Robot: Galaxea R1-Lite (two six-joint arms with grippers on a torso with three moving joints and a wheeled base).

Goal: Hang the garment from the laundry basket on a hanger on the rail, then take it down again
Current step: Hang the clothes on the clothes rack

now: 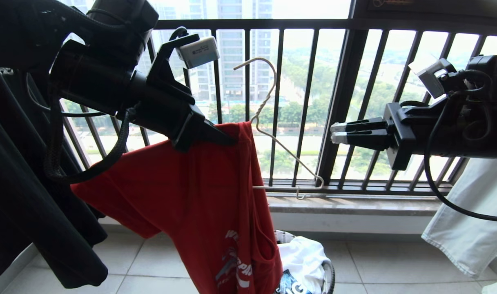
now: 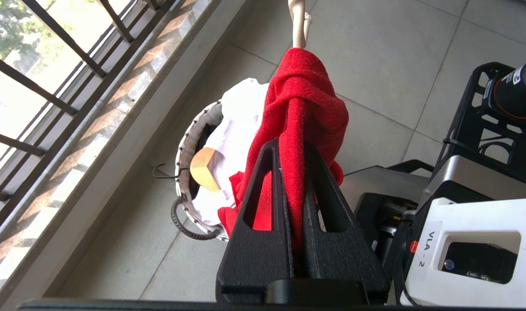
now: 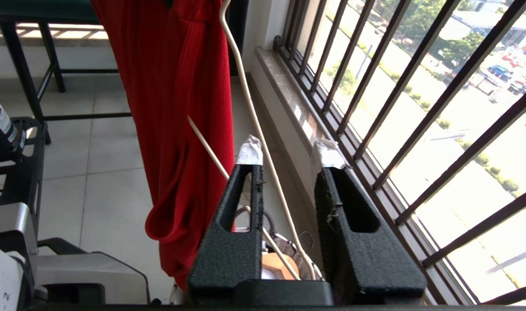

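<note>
Hanging from the left hand [image 1: 215,136], which is clamped on its shoulder, the red garment [image 1: 199,196] drapes over the pale hanger [image 1: 268,122] above the laundry basket [image 1: 328,271]. Left wrist view: fingers [image 2: 263,207] pinch red cloth. Right wrist view: right hand [image 3: 288,151] with fingers apart, empty, beside the hanger.

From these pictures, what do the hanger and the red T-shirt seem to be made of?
The hanger looks like thin wire with a pale off-white coating: its neck is twisted below the hook, as wire is. The red T-shirt looks like soft matte knit cloth, probably cotton: fine ribbing shows where the left gripper pinches it, and it hangs in loose folds.
</note>
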